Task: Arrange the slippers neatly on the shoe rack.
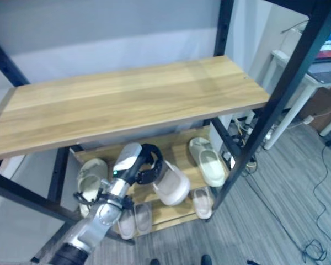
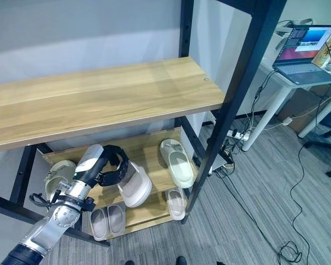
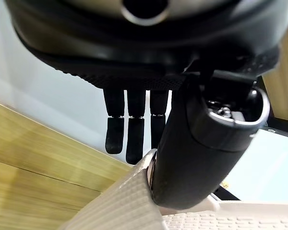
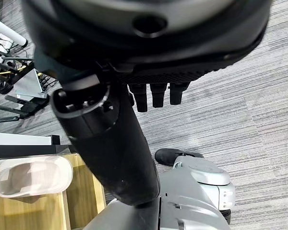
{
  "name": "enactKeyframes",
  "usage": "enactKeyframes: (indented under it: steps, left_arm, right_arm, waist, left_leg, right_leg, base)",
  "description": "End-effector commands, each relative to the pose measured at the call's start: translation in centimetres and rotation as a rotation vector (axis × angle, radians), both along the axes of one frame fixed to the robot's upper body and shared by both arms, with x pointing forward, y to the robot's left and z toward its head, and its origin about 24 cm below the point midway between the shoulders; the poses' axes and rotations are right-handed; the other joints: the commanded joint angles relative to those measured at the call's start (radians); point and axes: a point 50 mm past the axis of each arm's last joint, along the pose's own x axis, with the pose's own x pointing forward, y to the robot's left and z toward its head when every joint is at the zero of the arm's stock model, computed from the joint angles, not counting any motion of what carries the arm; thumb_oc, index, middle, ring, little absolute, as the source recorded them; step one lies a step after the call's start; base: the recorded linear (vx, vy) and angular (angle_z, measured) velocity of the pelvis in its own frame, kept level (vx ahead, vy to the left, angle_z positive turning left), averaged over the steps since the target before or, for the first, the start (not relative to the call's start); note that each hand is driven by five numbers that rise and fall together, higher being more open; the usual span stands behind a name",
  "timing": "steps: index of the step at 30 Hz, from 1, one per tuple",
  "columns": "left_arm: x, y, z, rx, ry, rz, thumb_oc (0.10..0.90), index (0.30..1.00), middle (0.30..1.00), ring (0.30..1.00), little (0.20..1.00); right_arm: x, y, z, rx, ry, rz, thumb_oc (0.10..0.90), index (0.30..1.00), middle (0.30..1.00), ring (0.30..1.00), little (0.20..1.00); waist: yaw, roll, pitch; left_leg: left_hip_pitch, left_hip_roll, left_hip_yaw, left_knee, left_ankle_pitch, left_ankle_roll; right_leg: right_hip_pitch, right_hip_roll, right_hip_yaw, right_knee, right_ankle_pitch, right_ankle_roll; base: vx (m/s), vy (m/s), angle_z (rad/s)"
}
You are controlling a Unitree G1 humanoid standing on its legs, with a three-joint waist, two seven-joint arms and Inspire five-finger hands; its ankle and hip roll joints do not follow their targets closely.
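In the lower centre of the frame, the left robot hand (image 1: pixel 146 165) grips a pale slipper (image 1: pixel 172 186) above the shoe rack (image 1: pixel 171 144)'s middle shelf. Other slippers (image 1: pixel 206 159) already sit there; this one remains to be placed, I judge. The right robot hand (image 4: pixel 120 158) hangs relaxed over the floor.

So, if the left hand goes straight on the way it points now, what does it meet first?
Probably the shelf board: the left hand, gripping a slipper, points down into the rack. Depth is unclear.

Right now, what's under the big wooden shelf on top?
Under the top shelf a lower shelf holds a pale slipper and a greenish one. The left hand holds another slipper. The shelf's back part is hidden.
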Motion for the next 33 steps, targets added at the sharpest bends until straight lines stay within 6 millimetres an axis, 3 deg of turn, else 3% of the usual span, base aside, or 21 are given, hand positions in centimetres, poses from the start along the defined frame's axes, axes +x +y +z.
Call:
enactKeyframes:
  steps: [1, 6, 13, 17, 26, 29, 31, 33]
  left_arm:
    - [2.0, -1.6, 8.2, -0.214, -0.368, -0.086, 0.400, 0.300, 0.300, 0.300, 0.300]
    - [0.5, -2.9, 8.6, -0.488, -0.299, -0.212, 0.400, 0.300, 0.300, 0.300, 0.300]
    - [-1.3, -2.9, 6.8, -0.816, -0.063, -0.317, 0.400, 0.300, 0.300, 0.300, 0.300]
    - [-2.2, -2.4, 6.1, -0.874, 0.016, -0.323, 0.400, 0.300, 0.300, 0.300, 0.300]
    - [-4.5, -1.2, 0.9, -0.879, 0.300, -0.232, 0.400, 0.300, 0.300, 0.300, 0.300]
    - [-4.2, -1.1, 0.8, -0.849, 0.313, -0.226, 0.400, 0.300, 0.300, 0.300, 0.300]
    - [-3.5, -1.2, 1.8, -0.822, 0.273, -0.253, 0.400, 0.300, 0.300, 0.300, 0.300]
    - [-2.9, -1.3, 2.7, -0.800, 0.232, -0.268, 0.400, 0.300, 0.300, 0.300, 0.300]
  right_arm:
    - [0.8, -0.3, 0.2, -0.021, -0.030, 0.030, 0.800, 0.900, 0.900, 0.900, 0.900]
    - [1.1, -0.2, 0.2, -0.018, -0.038, 0.012, 0.800, 0.900, 0.900, 0.900, 0.900]
    - [1.9, -0.1, 0.3, -0.006, -0.052, 0.007, 0.800, 0.900, 0.900, 0.900, 0.900]
    - [2.0, -0.1, 0.3, -0.002, -0.048, 0.003, 0.800, 0.900, 0.900, 0.900, 0.900]
    - [2.0, -0.5, 0.4, -0.006, -0.043, 0.014, 0.800, 0.900, 0.900, 0.900, 0.900]
    - [3.6, -0.9, 0.9, -0.026, -0.087, 0.019, 0.800, 0.900, 0.900, 0.900, 0.900]
    - [5.8, -1.3, 1.6, -0.044, -0.154, 0.014, 0.800, 0.900, 0.900, 0.900, 0.900]
    - [7.0, -1.4, 2.1, -0.048, -0.196, 0.009, 0.800, 0.900, 0.900, 0.900, 0.900]
  waist:
    - [-0.004, -0.010, -0.010]
    - [0.004, -0.006, -0.012]
    - [0.027, 0.000, -0.010]
    - [0.043, 0.003, -0.008]
    - [0.077, 0.008, 0.015]
    - [0.082, 0.011, 0.089]
    - [0.079, 0.011, 0.171]
    - [0.079, 0.012, 0.196]
  left_leg:
    - [0.019, -0.007, 0.038, -0.002, -0.073, -0.026]
    - [0.026, -0.012, 0.029, -0.002, -0.074, -0.021]
    - [0.030, -0.016, 0.012, -0.002, -0.067, -0.018]
    - [0.029, -0.015, 0.000, -0.002, -0.060, -0.019]
    - [0.021, -0.003, -0.034, -0.002, -0.038, -0.023]
    - [-0.022, 0.012, -0.055, 0.061, -0.049, -0.018]
    - [-0.149, 0.018, -0.081, 0.195, -0.069, -0.014]
    - [-0.278, 0.013, -0.108, 0.297, -0.086, -0.005]
  right_leg:
    - [0.055, 0.002, -0.045, 0.007, -0.095, 0.057]
    - [0.069, 0.000, -0.052, 0.007, -0.101, 0.053]
    - [0.086, 0.002, -0.070, 0.007, -0.106, 0.047]
    - [0.091, 0.005, -0.084, 0.007, -0.108, 0.044]
    - [0.091, 0.020, -0.113, 0.034, -0.125, 0.033]
    - [0.017, 0.016, -0.116, 0.147, -0.162, 0.021]
    - [-0.109, -0.010, -0.132, 0.282, -0.181, 0.014]
    - [-0.227, -0.034, -0.141, 0.405, -0.204, 0.011]
  base:
    - [0.01, 0.013, -0.04]
    - [0.00, -0.001, 0.01]
    - [-0.03, -0.011, 0.08]
    - [-0.04, -0.014, 0.10]
    - [-0.05, -0.019, 0.11]
    - [-0.23, -0.022, 0.17]
    - [-0.44, -0.035, 0.14]
    - [-0.35, -0.009, 0.33]
